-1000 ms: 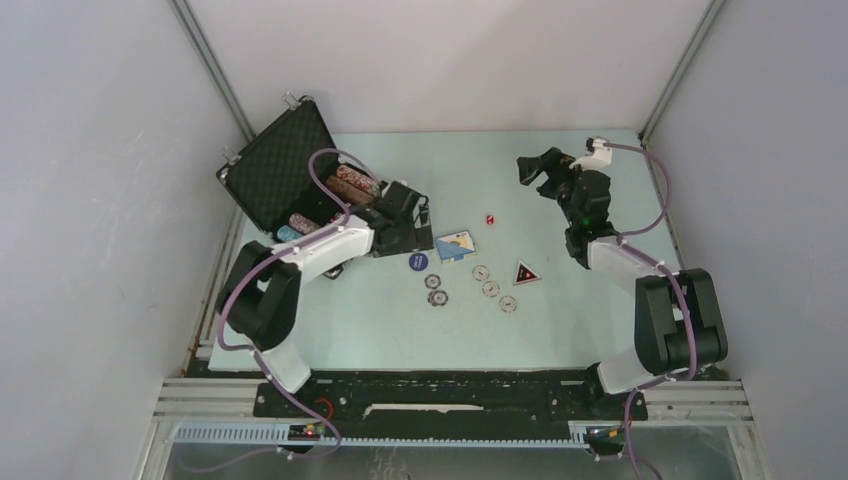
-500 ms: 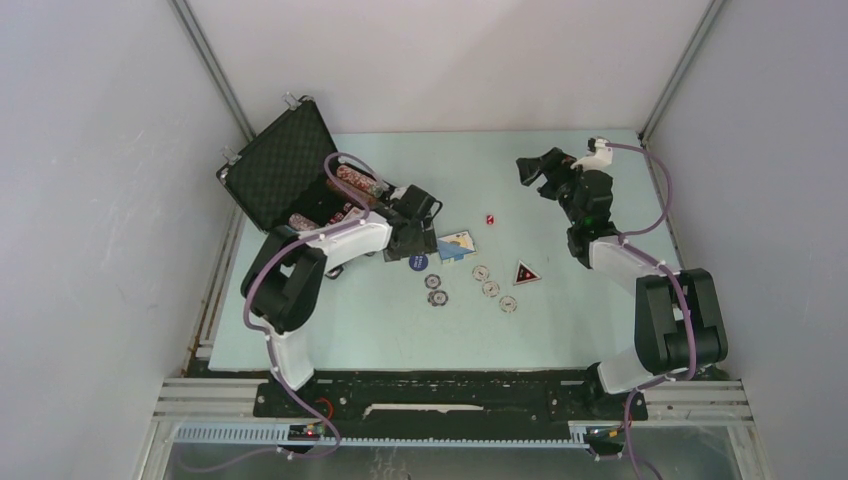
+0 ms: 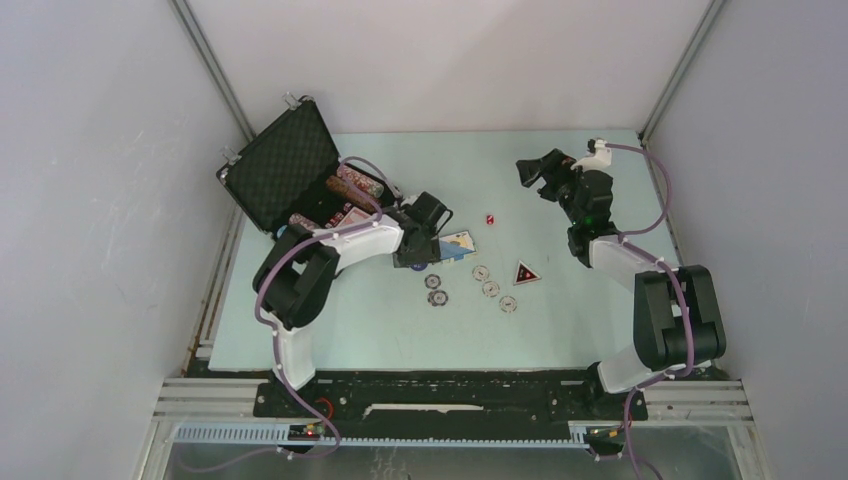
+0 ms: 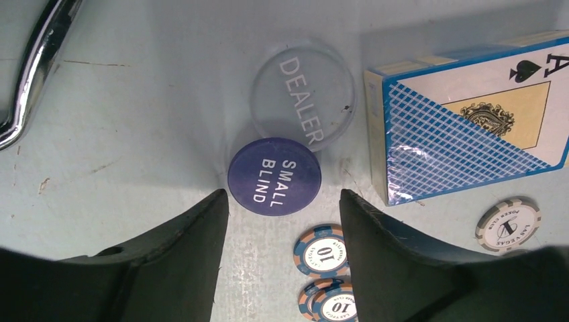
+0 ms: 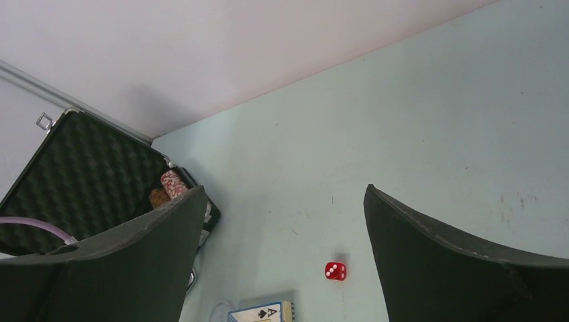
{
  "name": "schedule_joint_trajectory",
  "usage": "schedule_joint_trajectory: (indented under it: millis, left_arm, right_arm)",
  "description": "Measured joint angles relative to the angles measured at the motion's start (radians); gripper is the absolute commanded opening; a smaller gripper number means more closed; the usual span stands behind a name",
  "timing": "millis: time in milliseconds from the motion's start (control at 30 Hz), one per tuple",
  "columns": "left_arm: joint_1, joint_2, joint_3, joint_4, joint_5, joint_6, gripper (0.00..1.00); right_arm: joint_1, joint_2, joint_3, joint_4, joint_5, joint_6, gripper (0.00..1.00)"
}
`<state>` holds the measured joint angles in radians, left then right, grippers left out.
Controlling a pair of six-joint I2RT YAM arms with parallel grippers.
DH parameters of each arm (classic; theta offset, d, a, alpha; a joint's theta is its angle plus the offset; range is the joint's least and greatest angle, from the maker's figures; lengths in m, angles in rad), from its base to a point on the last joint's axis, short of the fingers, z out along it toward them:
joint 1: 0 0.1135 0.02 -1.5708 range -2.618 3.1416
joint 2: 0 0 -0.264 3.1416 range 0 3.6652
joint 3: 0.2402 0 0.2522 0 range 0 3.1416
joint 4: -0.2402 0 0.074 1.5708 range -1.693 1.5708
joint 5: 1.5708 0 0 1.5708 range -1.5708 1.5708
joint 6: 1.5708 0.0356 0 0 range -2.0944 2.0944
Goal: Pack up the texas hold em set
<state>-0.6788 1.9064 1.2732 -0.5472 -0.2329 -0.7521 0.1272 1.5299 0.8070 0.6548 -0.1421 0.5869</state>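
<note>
The black case (image 3: pixel 283 167) stands open at the back left with chip rows (image 3: pixel 357 184) inside. My left gripper (image 3: pixel 422 246) is open and empty, low over the table. In the left wrist view its open jaws (image 4: pixel 283 196) straddle the near edge of the blue "SMALL BLIND" button (image 4: pixel 274 176), beside a clear "DEALER" button (image 4: pixel 303 96) and a blue card deck (image 4: pixel 470 114). Three "10" chips (image 4: pixel 323 251) lie near the button, partly behind the right finger. My right gripper (image 3: pixel 527 170) is open and empty, raised at the back right. The red die (image 5: pixel 335 270) lies on the table below it.
Loose chips (image 3: pixel 491 288) and a red-and-black triangular marker (image 3: pixel 526 273) lie mid-table, right of the deck (image 3: pixel 458 244). The case's chrome handle (image 4: pixel 30 74) is left of the left gripper. Grey enclosure walls stand on three sides.
My left gripper has moved down and slightly right, over the blue button and the three chips. The right arm has not moved.
</note>
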Motion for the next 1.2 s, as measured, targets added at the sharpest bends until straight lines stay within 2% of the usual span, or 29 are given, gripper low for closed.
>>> schedule_joint_trajectory:
  millis: [433,667,767,967,1200]
  left_arm:
    - [0.000,0.041,0.046,-0.029,-0.028,0.019,0.65]
    - [-0.002,0.055,0.063,-0.049,-0.058,0.035,0.67]
    - [-0.003,0.057,0.064,-0.051,-0.063,0.039,0.64]
    - [-0.005,0.058,0.064,-0.050,-0.065,0.049,0.51]
    - [-0.006,0.057,0.080,-0.079,-0.080,0.080,0.50]
  right_arm:
    - [-0.008,0.003,0.000,0.000,-0.014,0.006,0.95]
    - [-0.017,0.010,0.000,0.000,-0.024,0.014,0.95]
    - [-0.022,0.012,0.000,0.000,-0.026,0.022,0.95]
    - [-0.027,0.015,0.000,0.000,-0.033,0.027,0.94]
    - [-0.028,0.015,0.000,0.000,-0.043,0.029,0.94]
